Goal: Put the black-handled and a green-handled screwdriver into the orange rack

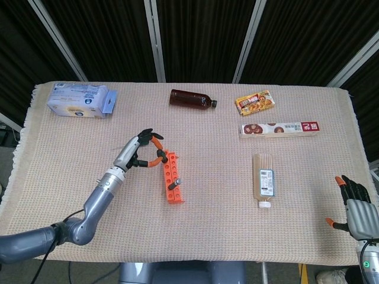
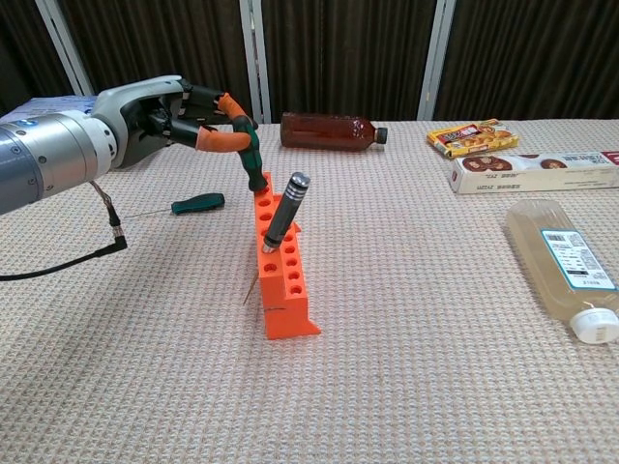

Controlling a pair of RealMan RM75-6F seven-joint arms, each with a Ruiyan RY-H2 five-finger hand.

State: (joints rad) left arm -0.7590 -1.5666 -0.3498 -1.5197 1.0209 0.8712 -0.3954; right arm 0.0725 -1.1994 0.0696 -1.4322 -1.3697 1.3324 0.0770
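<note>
No label is legible: the print on the clear bottle (image 2: 564, 262), snack boxes (image 2: 535, 170) and tissue pack (image 1: 80, 99) is too small. The left hand (image 2: 179, 116) pinches a green-handled screwdriver (image 2: 252, 156) at the orange rack (image 2: 281, 271)'s far end; its shaft is hidden. The black-handled screwdriver (image 2: 285, 211) leans in the rack. Another green screwdriver (image 2: 196, 203) lies left. The right hand (image 1: 356, 210), fingers spread and empty, sits by the table's near right edge, partly cut off.

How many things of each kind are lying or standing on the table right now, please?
Screwdrivers: 3 (black-handled, green one in the left hand, green one lying)
Rack: 1
Bottles: 2
Boxes: 2
Tissue pack: 1
Total: 9
</note>
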